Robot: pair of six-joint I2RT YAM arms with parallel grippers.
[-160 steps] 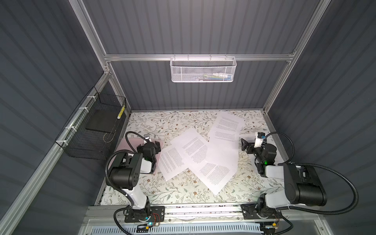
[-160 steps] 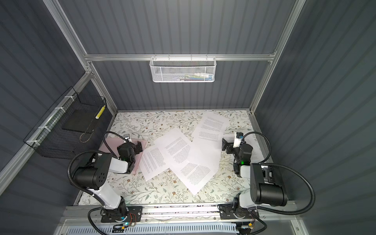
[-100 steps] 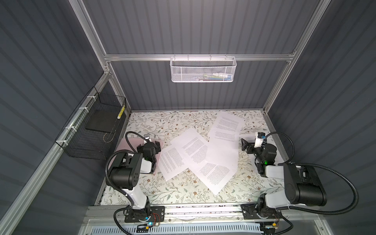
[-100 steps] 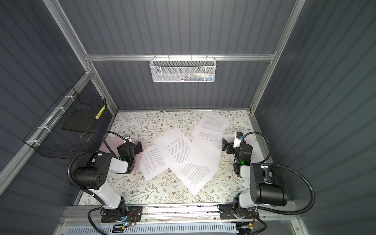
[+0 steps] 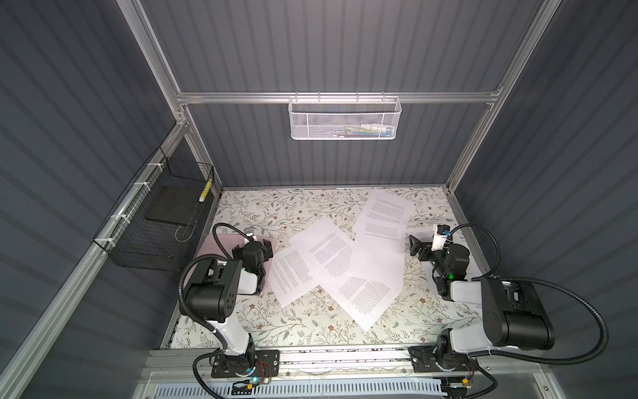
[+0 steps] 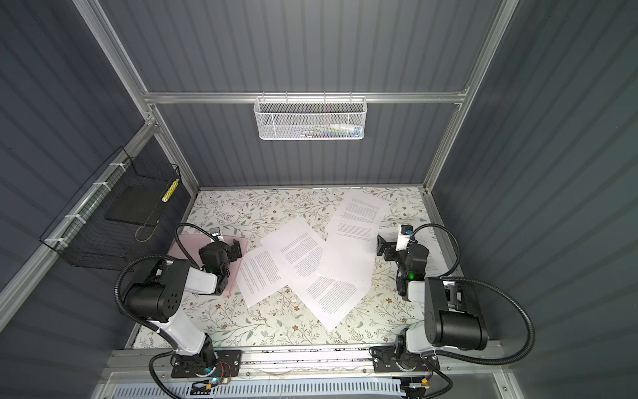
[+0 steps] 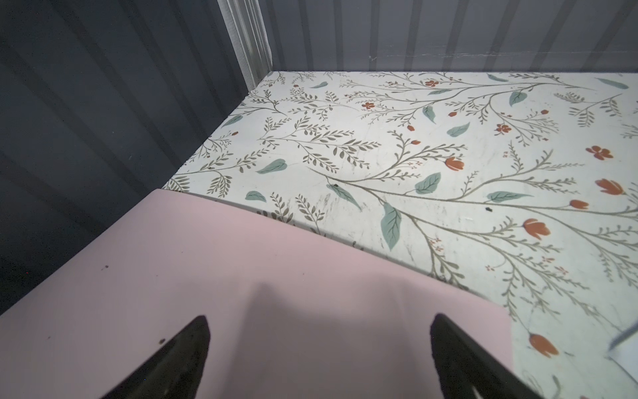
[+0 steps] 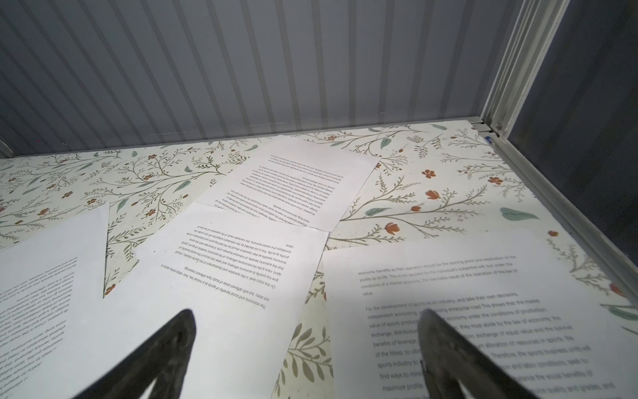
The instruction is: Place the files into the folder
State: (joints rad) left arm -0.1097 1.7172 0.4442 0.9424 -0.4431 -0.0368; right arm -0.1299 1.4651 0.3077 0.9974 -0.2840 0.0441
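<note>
Nothing has moved since the earlier frames. On the floral bench (image 5: 276,321) the files (image 5: 331,255), white printed sheets, lie scattered and overlapping from the middle to the right, none filed yet. The pale pink folder (image 7: 172,276) lies flat at the left and looks closed. The left end effector (image 7: 319,321) hangs released over it, and the right end effector (image 8: 307,314) hangs released above the sheets.

Legible English print shows in the right wrist view. The first sheet (image 8: 466,276) carries "For the development of sports as an industry, and take their own decisions." The second sheet (image 8: 224,276), its print upside down to the camera, reads "The economic and social benefits of sports." In both top views the print is too small to read.
</note>
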